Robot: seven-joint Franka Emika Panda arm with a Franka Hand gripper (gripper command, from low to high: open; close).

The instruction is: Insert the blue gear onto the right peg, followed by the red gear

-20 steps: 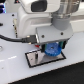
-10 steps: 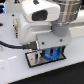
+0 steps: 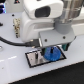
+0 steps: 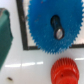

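Blue gear [image 3: 52, 53] sits over the plate [image 3: 34, 58], under the gripper [image 3: 51, 49]. Grip state: can't tell, fingers hidden. Risk: hub hole off the peg, so the gear jams or tilts on release. Wrist view shows the hole [image 4: 56, 27] and red gear [image 4: 64, 69] just off the plate; exterior shows neither.

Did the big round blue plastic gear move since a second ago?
Cannot tell. The big round blue plastic gear sits over the grey plate with the black rim in every picture, and they are too small to show a shift.
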